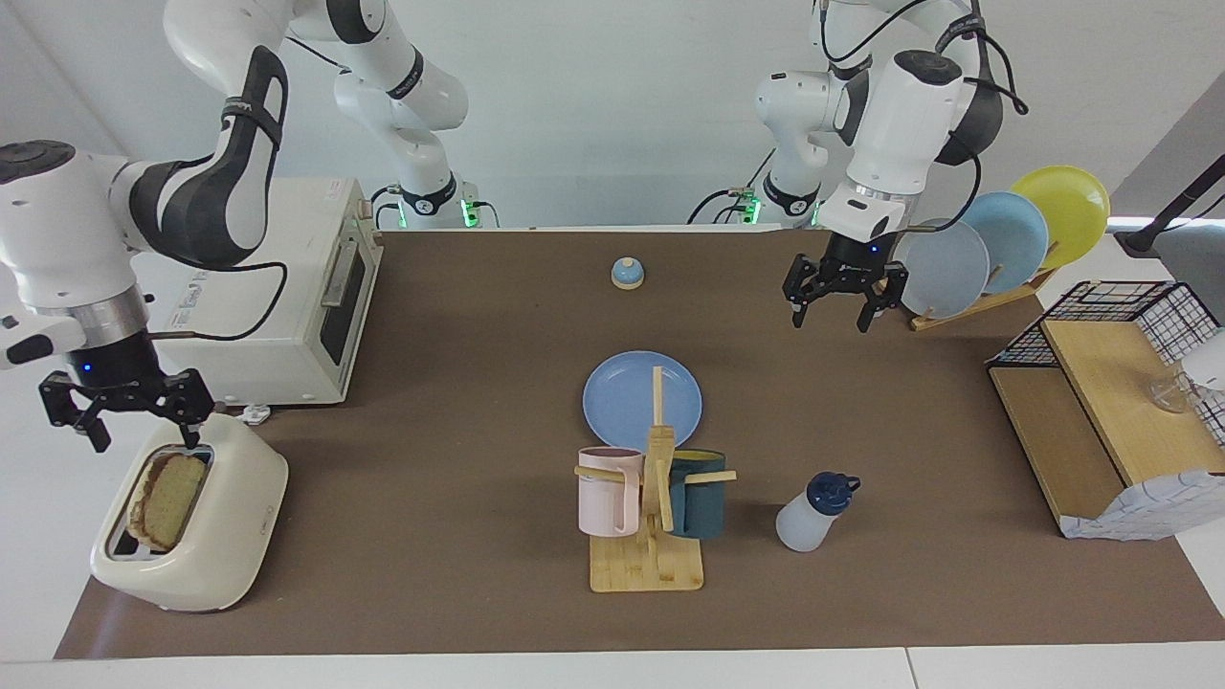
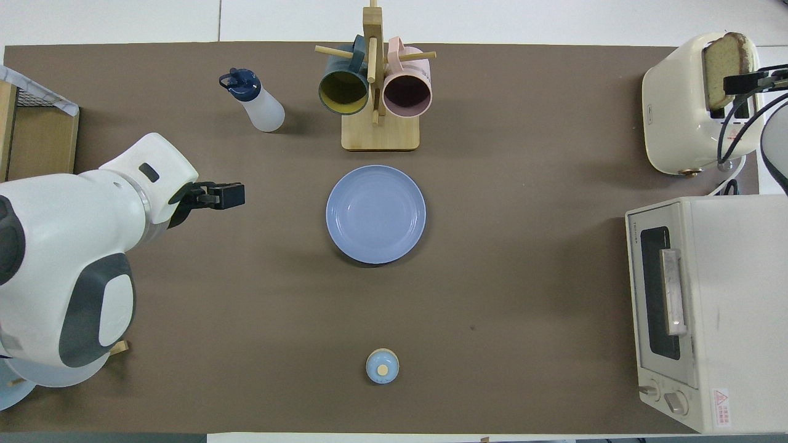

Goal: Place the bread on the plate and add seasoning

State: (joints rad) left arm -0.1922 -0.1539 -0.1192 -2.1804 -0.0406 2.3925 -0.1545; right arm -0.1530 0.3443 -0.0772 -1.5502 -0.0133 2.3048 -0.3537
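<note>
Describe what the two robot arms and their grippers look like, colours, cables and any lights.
Both arms are glossy white with rounded segments, dark grey to black joint covers and a metal-coloured ring at the wrist. Black cables loop loose along each forearm. The right gripper and the left gripper are black two-finger units built of open linkages. A small blue light glows on each wrist, and green lights show at both arm bases.

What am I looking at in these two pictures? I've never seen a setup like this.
Two white robot arms work at a table; one picture faces them, the other looks down from above their end. The right gripper, open and empty, hangs over the toaster, where the bread stands in a slot. The left gripper, also open and empty, hangs over bare table. The blue plate lies mid-table, with a mug rack and the seasoning farther from the robots. Nothing is held yet.
</note>
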